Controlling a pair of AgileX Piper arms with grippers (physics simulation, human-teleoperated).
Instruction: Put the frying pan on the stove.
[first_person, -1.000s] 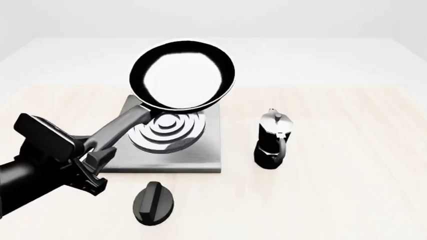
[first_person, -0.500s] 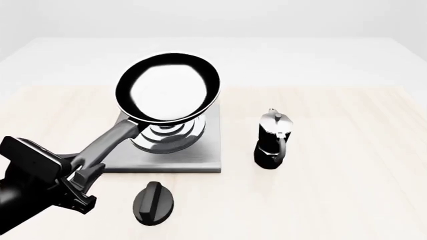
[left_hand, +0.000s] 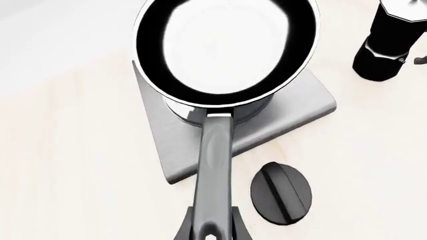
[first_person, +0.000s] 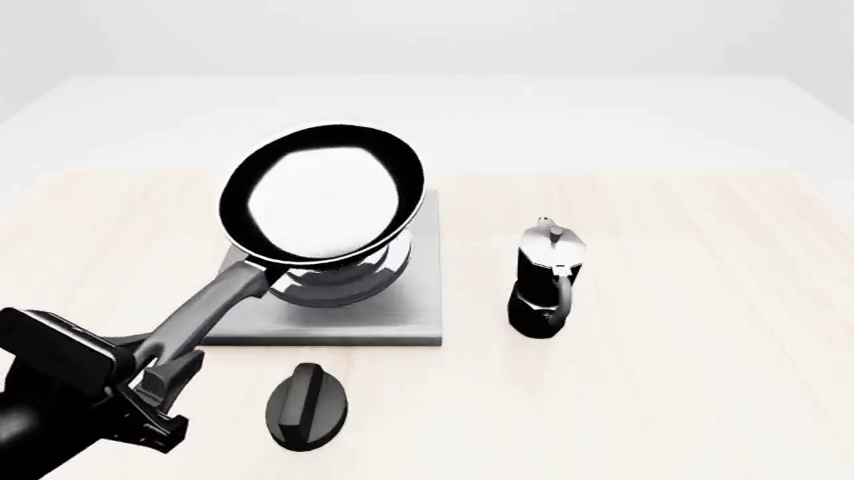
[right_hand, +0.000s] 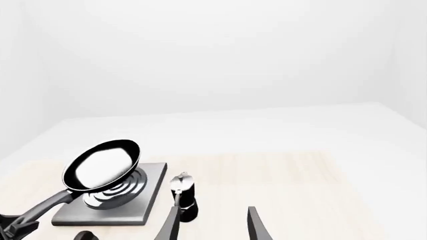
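Observation:
The frying pan (first_person: 324, 195) is black with a glossy inside. It hangs tilted just above the burner (first_person: 350, 280) of the grey stove (first_person: 400, 318). My left gripper (first_person: 158, 362) is shut on the end of its long dark handle (first_person: 214, 305), at the near left of the stove. The left wrist view shows the pan (left_hand: 227, 50) over the stove slab (left_hand: 293, 107), with the gripper (left_hand: 212, 231) around the handle. The right wrist view shows the pan (right_hand: 103, 165) above the stove (right_hand: 143, 207). My right gripper (right_hand: 212, 227) is open, empty and far back from them.
A black-and-silver moka pot (first_person: 547, 280) stands right of the stove, also in the left wrist view (left_hand: 390, 40) and the right wrist view (right_hand: 185, 197). A small black oval knob-like object (first_person: 310, 405) lies in front of the stove, near the left gripper.
The pan has moved left, nearer to me and lower over the burner. My left gripper has drawn back towards the near edge with the handle in it.

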